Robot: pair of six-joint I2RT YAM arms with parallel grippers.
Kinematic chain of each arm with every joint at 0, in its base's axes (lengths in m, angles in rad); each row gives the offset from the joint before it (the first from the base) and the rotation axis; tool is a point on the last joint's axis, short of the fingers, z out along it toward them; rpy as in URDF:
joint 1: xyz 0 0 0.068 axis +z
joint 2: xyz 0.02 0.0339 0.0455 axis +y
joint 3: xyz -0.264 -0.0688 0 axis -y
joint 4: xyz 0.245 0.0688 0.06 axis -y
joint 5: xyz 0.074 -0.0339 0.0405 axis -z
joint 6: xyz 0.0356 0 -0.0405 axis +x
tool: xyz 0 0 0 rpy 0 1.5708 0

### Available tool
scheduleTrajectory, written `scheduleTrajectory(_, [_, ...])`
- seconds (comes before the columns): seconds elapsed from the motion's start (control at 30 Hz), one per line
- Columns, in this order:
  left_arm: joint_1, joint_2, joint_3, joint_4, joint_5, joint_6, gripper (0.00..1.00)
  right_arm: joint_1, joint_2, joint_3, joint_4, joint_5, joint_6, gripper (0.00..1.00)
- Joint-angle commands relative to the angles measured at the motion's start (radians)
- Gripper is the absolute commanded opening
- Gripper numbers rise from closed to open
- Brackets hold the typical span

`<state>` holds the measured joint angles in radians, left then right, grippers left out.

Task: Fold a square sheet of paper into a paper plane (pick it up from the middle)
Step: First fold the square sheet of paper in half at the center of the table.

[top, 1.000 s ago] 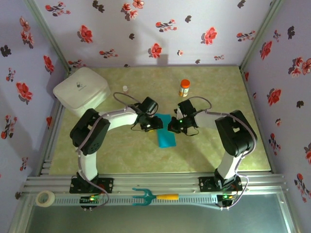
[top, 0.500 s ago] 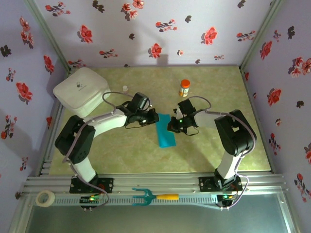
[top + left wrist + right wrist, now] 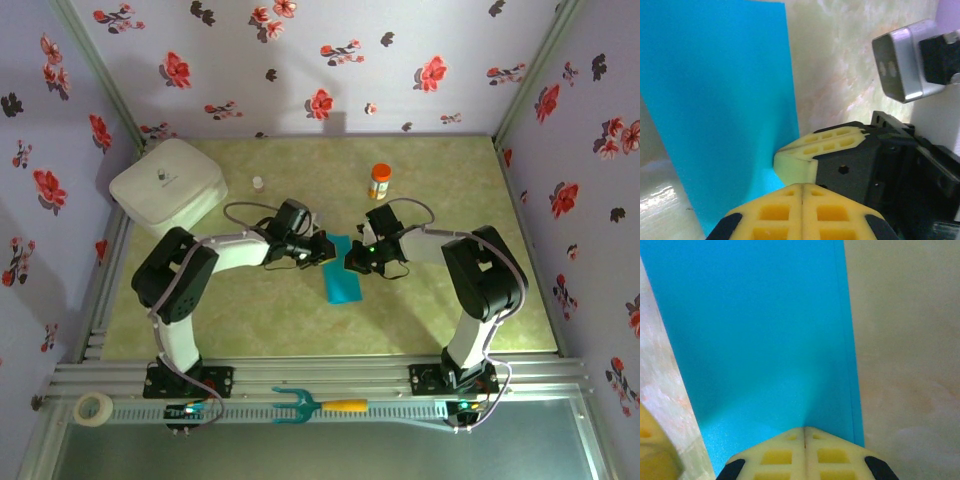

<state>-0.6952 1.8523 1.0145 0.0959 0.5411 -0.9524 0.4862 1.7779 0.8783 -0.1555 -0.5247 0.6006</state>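
The left gripper (image 3: 322,251) has moved back in. Half a second ago it sat just left of the sheet of paper (image 3: 344,284) with its elbow swung wide; now it is over the sheet's upper left edge. Its fingers are closed, but I cannot tell whether they pinch the paper. The right gripper (image 3: 352,262) has not moved, its closed fingertips resting on the sheet's right side. The sheet lies unmoved mid-table (image 3: 250,320), a narrow rectangle between the two grippers.
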Motion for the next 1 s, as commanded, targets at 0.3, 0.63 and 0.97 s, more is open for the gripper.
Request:
scheduleTrajectory(0.3, [0.030,0.080,-0.117,0.076,0.013,0.007,0.00,0.000,0.065,-0.030,-0.103,0.090,-0.011,0.00])
scheduleTrajectory(0.63, [0.046,0.060,-0.089,0.041,0.027,0.017,0.00,0.000,0.063,-0.032,-0.103,0.093,-0.010,0.00])
scheduleTrajectory(0.97, [0.078,0.097,0.040,-0.078,0.028,0.064,0.00,0.000,0.060,-0.029,-0.106,0.092,-0.013,0.00])
